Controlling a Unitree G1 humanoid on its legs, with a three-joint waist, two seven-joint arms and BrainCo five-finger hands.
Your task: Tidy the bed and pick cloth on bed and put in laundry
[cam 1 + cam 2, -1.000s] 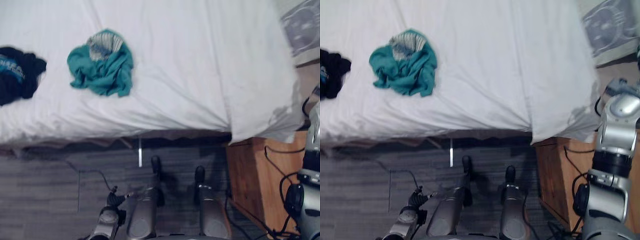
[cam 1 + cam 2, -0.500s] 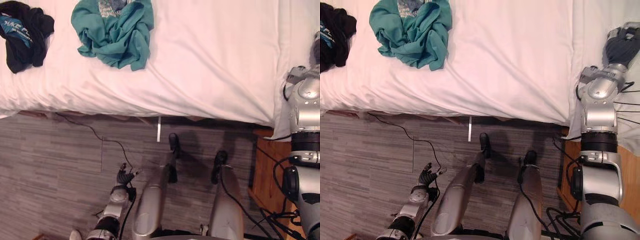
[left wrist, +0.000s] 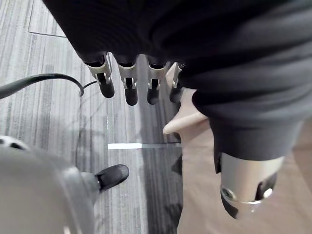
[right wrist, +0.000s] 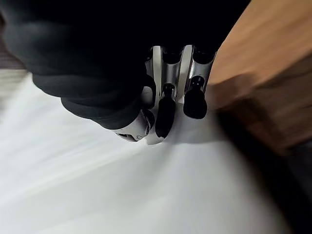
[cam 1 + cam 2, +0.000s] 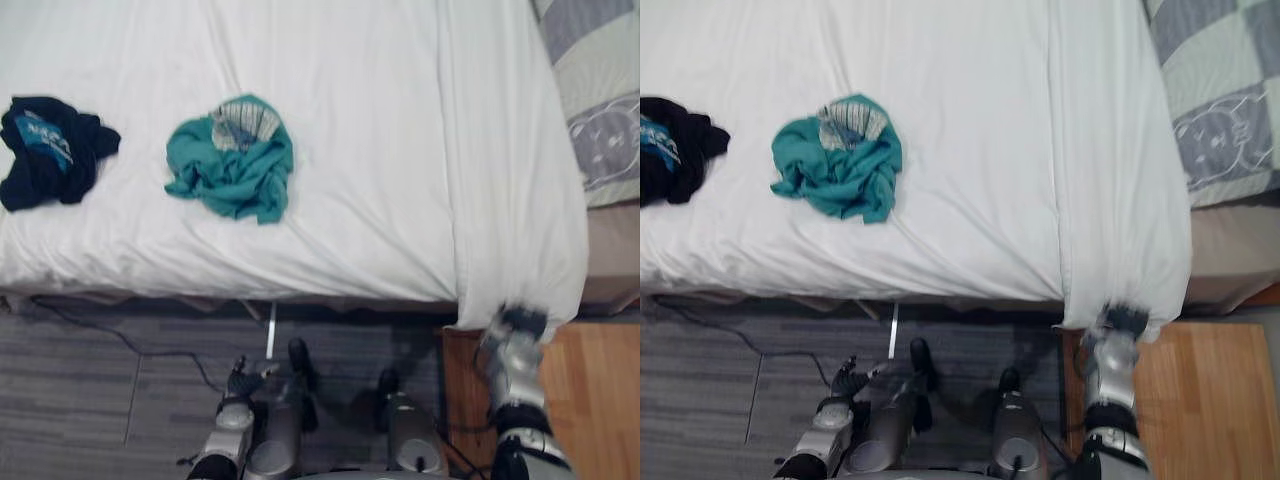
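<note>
Lower than half a second ago, my right hand (image 5: 517, 330) sits at the hanging corner of the white sheet (image 5: 520, 250), just beside the wooden cabinet (image 5: 580, 400). My head has shifted too, so I judge the clothes on the bed (image 5: 380, 150) unmoved. I take it the hand is there to pull that corner straight, tidying before collecting. It touches the sheet, but I cannot tell whether it is closed on it. My left hand (image 5: 240, 383) hangs near the floor, fingers relaxed and holding nothing, not needed for this step. Two cloths wait on the bed, well apart: one teal cloth (image 5: 235, 165), one dark cloth (image 5: 50, 150). One checked quilt (image 5: 600, 100) lies beyond the sheet.
</note>
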